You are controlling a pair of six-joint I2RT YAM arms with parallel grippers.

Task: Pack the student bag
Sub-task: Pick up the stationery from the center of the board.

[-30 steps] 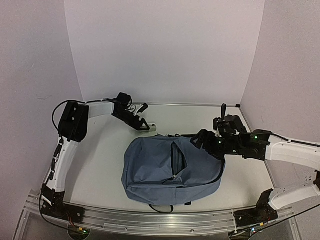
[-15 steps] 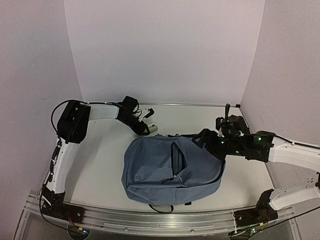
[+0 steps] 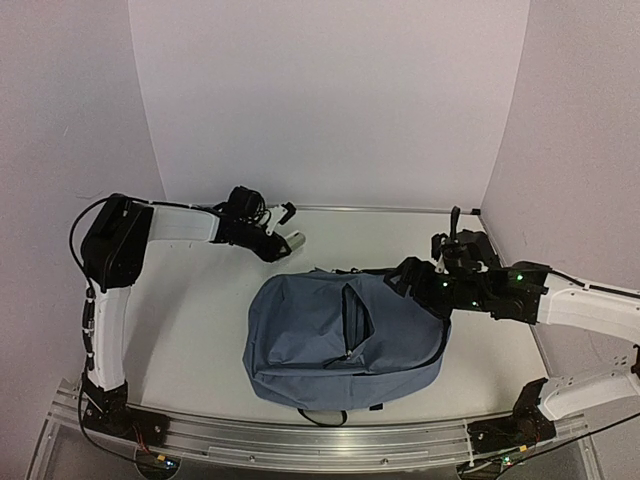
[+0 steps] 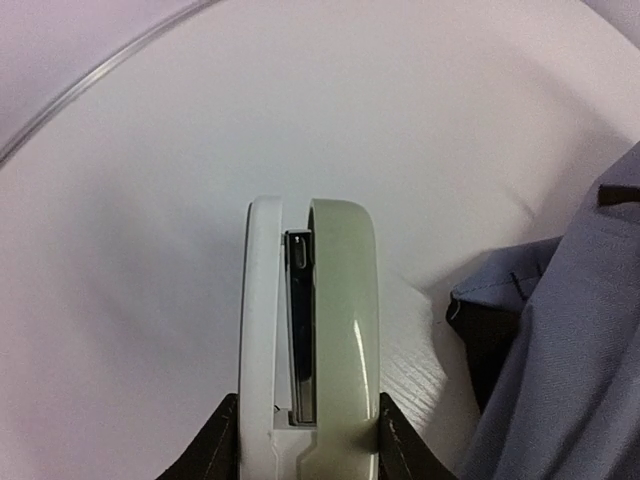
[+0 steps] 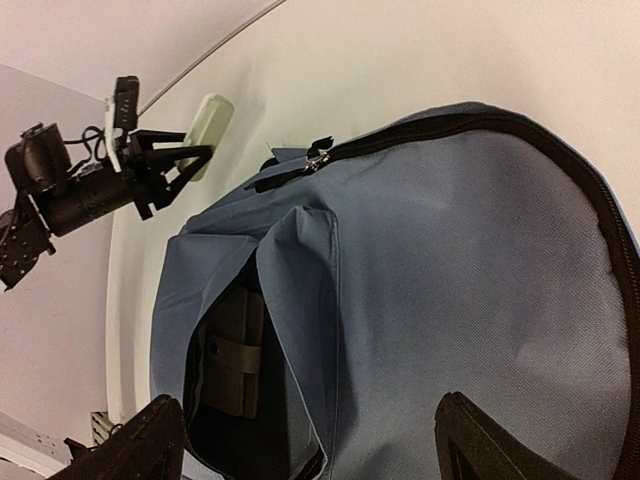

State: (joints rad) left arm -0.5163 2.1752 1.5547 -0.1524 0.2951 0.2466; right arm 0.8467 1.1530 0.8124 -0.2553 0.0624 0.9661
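L hand [image 4: 310, 445] grips pale stapler [image 4: 335, 320]; R hand [image 5: 310, 445] open over student bag [image 5: 450, 280] (its zip open)

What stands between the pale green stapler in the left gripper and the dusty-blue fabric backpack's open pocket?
Nothing visible. Only bare table lies between the pale green stapler and the dusty-blue fabric backpack; its pocket gapes open, the right gripper sits aside.

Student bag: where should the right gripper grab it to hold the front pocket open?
Grip the loose flap edge of the student bag beside the open pocket mouth. It stands up as a fold, so the open right gripper could probably pinch it coming down from above, one finger inside the opening.
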